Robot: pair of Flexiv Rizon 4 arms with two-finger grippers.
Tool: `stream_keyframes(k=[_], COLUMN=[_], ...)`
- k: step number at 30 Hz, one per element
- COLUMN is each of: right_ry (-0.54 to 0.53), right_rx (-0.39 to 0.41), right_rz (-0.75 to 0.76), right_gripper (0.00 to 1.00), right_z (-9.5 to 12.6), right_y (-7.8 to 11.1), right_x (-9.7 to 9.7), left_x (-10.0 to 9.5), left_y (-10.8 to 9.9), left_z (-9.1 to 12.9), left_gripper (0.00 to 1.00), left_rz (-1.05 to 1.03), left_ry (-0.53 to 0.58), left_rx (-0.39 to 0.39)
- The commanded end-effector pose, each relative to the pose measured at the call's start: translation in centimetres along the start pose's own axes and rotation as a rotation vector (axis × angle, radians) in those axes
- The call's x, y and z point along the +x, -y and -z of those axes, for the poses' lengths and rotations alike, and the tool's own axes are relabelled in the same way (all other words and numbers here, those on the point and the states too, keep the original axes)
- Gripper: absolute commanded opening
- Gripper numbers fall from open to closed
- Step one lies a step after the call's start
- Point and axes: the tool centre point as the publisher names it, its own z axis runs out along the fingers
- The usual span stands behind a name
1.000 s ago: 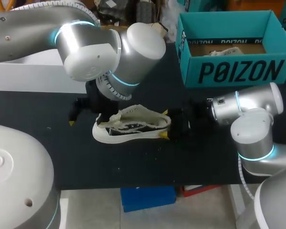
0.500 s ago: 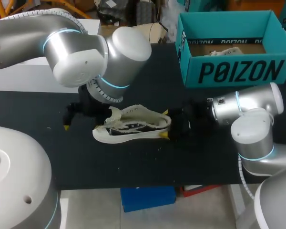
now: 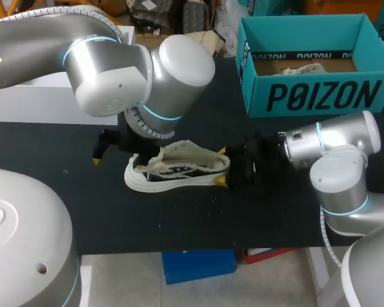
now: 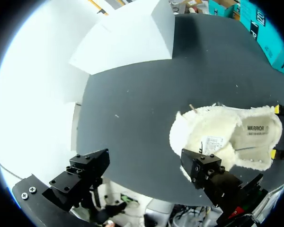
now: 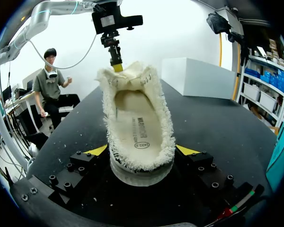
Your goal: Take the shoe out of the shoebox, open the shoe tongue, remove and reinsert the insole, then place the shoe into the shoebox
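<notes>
Right claw (image 5: 142,152): clamped on the heel of the shoe (image 3: 179,171). As far as the right wrist view shows, its yellow tips press the sole from both sides.
Left claw (image 4: 144,168): spread wide and holding nothing. One finger (image 5: 116,66) touches the top of the tongue (image 5: 128,78); the other hangs over bare tabletop (image 3: 179,220) beside the toe.
Shoe: on its sole in the middle of the tabletop, out of the shoebox. The toe points toward the left arm, the heel toward the right arm.
Tongue: raised and leaning toward the toe, so the mouth of the shoe gapes.
Insole (image 5: 138,124): lies flat inside the shoe, not yet lifted.
Shoebox (image 3: 320,96): teal and open-topped, at the far right of the tabletop, well apart from the shoe.
White box (image 3: 45,102): at the far left, behind the left arm.
Step (judged): opening the tongue, ahead of pulling the insole.
Method (judged): hold the heel grip firm so the shoe cannot slide. Push the tongue toward the toe rather than downward, so the shoe does not tip. Narrow the left claw before reaching in, and pinch the insole at its heel edge.
Risk (judged): the fleecy lining may snag the finger, and the free finger could scrape the tabletop.
</notes>
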Motion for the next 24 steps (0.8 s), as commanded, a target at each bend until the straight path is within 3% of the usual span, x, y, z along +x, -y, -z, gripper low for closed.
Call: stream_keyframes(k=[1, 2, 3, 6, 7, 11, 15, 17, 24], right_ry=[0.000, 0.000, 0.000, 0.000, 0.000, 0.000, 0.000, 0.000, 0.000], right_rx=[0.001, 0.001, 0.001, 0.001, 0.001, 0.001, 0.001, 0.001, 0.001], right_rz=[-0.001, -0.001, -0.001, -0.001, -0.001, -0.001, -0.001, -0.001, -0.001], right_gripper=[0.00, 0.00, 0.00, 0.00, 0.00, 0.00, 0.00, 0.00, 0.00], right_z=[0.0, 0.0, 0.0, 0.0, 0.0, 0.0, 0.0, 0.0, 0.0], right_y=[0.2, 0.2, 0.2, 0.2, 0.2, 0.2, 0.2, 0.2, 0.2], right_x=[-0.1, -0.1, -0.1, -0.1, -0.1, -0.1, -0.1, -0.1, -0.1], left_x=[-1.8, -1.9, -1.8, -0.6, -0.1, 1.8, 4.7, 6.6, 6.6], left_y=[-0.5, -0.4, -0.2, -0.3, -0.2, 1.4, 3.0, 4.4, 4.4], left_z=[5.2, 6.2, 6.9, 9.1, 9.5, 11.1, 11.1, 10.6, 10.6], left_gripper=[0.48, 0.24, 0.00, 0.00, 0.00, 0.00, 0.00, 0.00, 0.00], left_rz=[-0.475, -0.603, -0.709, -1.048, -1.088, -1.168, -1.237, -1.284, -1.397], left_ry=[-0.314, -0.417, -0.439, -0.530, -0.517, -0.670, -0.798, -0.864, -0.946], left_rx=[0.264, 0.296, 0.326, 0.399, 0.415, 0.440, 0.494, 0.452, 0.479])
